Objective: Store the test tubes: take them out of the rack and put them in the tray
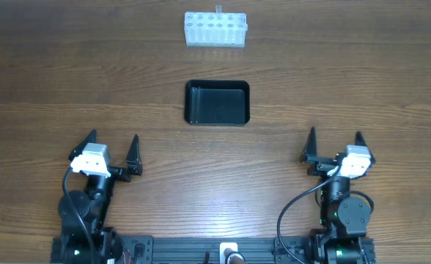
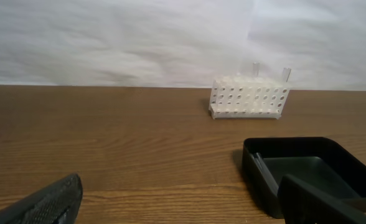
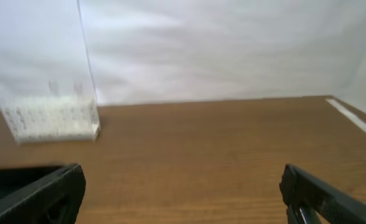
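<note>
A white test tube rack [image 1: 214, 30] stands at the far middle of the wooden table, with clear tubes sticking up from it; two tubes [image 2: 286, 74] show above the rack [image 2: 248, 98] in the left wrist view. In front of it lies a black tray [image 1: 217, 103], in which I can make out something thin and pale along one wall [image 2: 262, 167]. My left gripper [image 1: 113, 149] rests near the left front, open and holding nothing. My right gripper [image 1: 335, 145] is moving near the right front, open too. The rack [image 3: 51, 120] is far from both.
The brown wooden table [image 1: 347, 66] has free room on both sides of the tray and rack. A white backdrop [image 2: 139, 37] rises behind the table's far edge. The arm bases stand on a black rail [image 1: 215, 249] at the front.
</note>
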`<state>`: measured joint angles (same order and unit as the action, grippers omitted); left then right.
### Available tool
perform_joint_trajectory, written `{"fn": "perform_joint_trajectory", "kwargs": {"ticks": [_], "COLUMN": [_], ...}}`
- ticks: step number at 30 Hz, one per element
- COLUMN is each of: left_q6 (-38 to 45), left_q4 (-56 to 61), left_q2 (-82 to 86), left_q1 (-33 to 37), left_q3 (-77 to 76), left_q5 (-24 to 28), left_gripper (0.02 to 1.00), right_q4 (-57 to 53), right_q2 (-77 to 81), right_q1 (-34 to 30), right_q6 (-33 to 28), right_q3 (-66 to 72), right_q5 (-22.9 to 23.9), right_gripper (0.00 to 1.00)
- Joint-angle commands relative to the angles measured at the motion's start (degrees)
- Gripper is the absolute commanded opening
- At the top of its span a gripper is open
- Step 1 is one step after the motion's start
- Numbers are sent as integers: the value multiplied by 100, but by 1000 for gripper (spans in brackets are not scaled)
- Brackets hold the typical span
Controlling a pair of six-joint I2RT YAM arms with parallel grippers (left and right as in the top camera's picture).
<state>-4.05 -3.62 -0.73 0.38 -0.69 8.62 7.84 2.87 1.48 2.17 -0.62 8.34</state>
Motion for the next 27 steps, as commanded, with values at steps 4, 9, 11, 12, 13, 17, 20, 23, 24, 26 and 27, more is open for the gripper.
{"fn": "perform_joint_trajectory", "kwargs": {"ticks": [4,9,11,12,13,17,20,23,24,26,27], "left_q6": [83,83,83,83,83,83,83,83,83,83,83], "left_q4": [2,2,2,2,2,2,2,2,2,2,2], "left_q2": [57,57,57,57,57,57,57,57,57,57,57], "left_q1": [-26,-26,-26,-26,-26,-26,-26,-26,-26,-26,-26], "left_q3": [35,35,35,35,35,35,35,35,35,35,35], "left_q5": [33,33,33,33,33,33,33,33,33,33,33], "left_gripper": [1000,1000,1000,1000,1000,1000,1000,1000,1000,1000,1000], "right_q4": [1440,1547,1585,1598,1600,1596,1554,1344,1220,848,605], "right_q2": [1572,3316,4103,4454,4850,6279,7200,8065,8319,8856,9136], "right_q1": [-42,-26,-11,24,96,632,1121,1602,1738,2011,2138], "right_q6": [466,507,507,507,507,503,505,511,529,732,774], "right_q3": [-369,-1427,-1952,-2197,-2483,-3506,-4229,-5027,-5294,-5906,-6249], "right_q5": [162,33,-256,-356,-439,-396,-398,-393,-354,-37,142], "right_gripper": [991,993,991,991,993,993,991,991,993,991,991]}}
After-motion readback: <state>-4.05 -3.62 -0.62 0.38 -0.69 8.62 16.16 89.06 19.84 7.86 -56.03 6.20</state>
